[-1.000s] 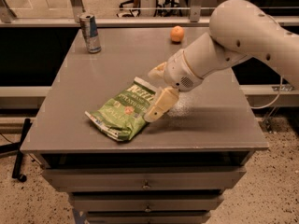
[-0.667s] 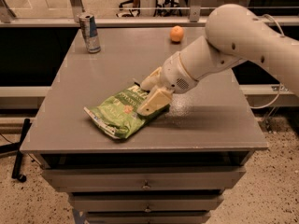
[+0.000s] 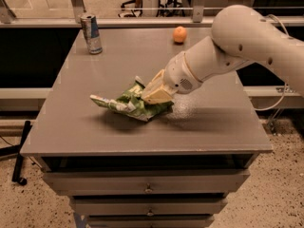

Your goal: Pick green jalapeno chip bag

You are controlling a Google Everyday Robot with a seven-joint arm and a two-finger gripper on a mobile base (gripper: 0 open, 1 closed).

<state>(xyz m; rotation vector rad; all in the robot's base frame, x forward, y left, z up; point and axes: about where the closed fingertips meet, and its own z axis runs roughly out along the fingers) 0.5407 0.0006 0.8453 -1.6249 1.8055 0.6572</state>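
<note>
The green jalapeno chip bag (image 3: 124, 104) lies crumpled on the grey table (image 3: 218, 127), left of the middle, its white edge pointing left. My gripper (image 3: 153, 96) comes in from the right on a white arm. Its cream fingers (image 3: 156, 92) press into the bag's right end and the bag is bunched up between them. The bag's right end is partly hidden by the fingers. Its left end looks to be raised off the table.
A silver and blue can (image 3: 91, 33) stands at the table's far left corner. An orange fruit (image 3: 179, 34) sits at the far edge, right of the middle. Drawers are below the table's front edge. A railing runs behind the table.
The gripper has moved left and down onto the bag's right end and closed on it. The bag, flat before, is now crumpled and bunched.
</note>
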